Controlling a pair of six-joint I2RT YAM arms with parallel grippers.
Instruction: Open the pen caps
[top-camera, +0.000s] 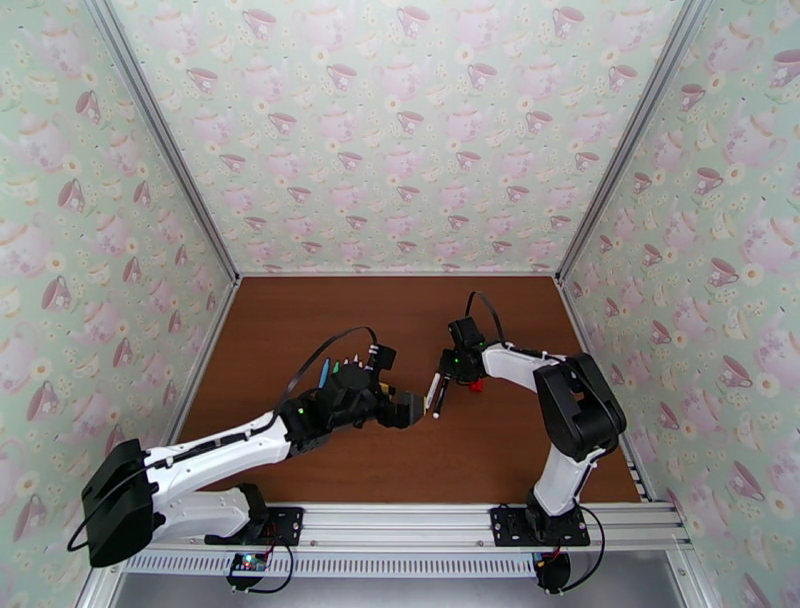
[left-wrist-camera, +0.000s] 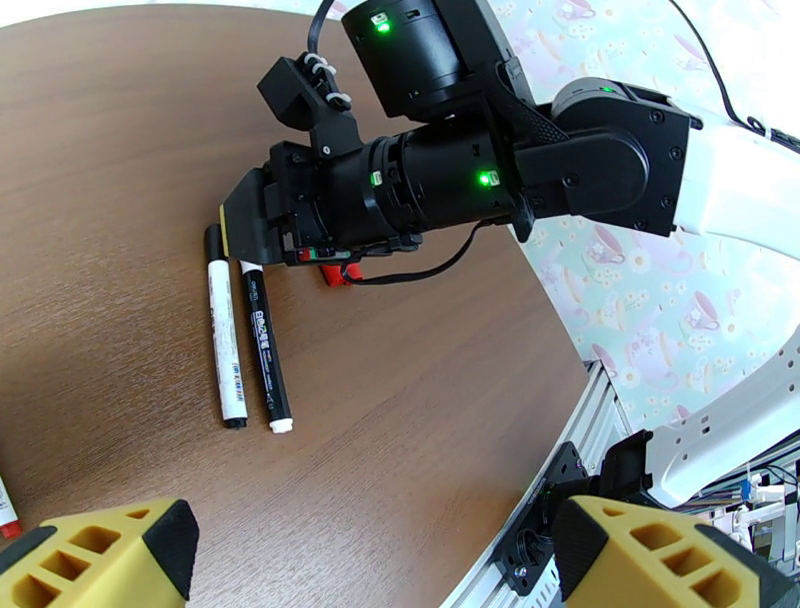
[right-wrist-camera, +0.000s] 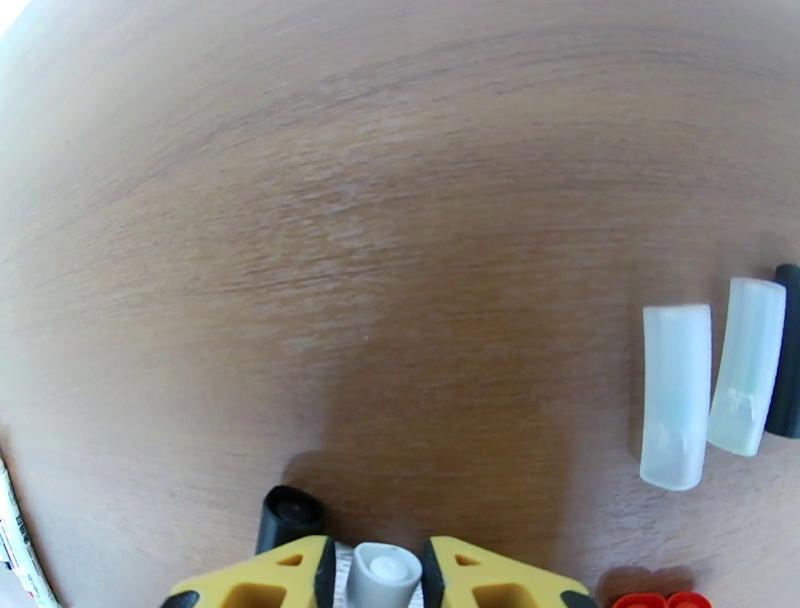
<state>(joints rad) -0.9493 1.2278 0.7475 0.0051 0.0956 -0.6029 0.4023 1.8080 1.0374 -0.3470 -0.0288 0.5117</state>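
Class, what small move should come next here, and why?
Probably ease the open left gripper onto the free end of the dark pen and close: the right gripper clamps its other end, so the two could then pull it apart.

table (top-camera: 500, 450) | held pen (left-wrist-camera: 265, 345) and second pen (left-wrist-camera: 225, 340) lie side by side at centre | right gripper (right-wrist-camera: 378, 572) on held pen's far end | left gripper (top-camera: 413, 408) just left of their near ends | three pen caps (right-wrist-camera: 677, 395) in a row beside right gripper | more pens (top-camera: 340, 368) further left, behind left arm (top-camera: 230, 445)
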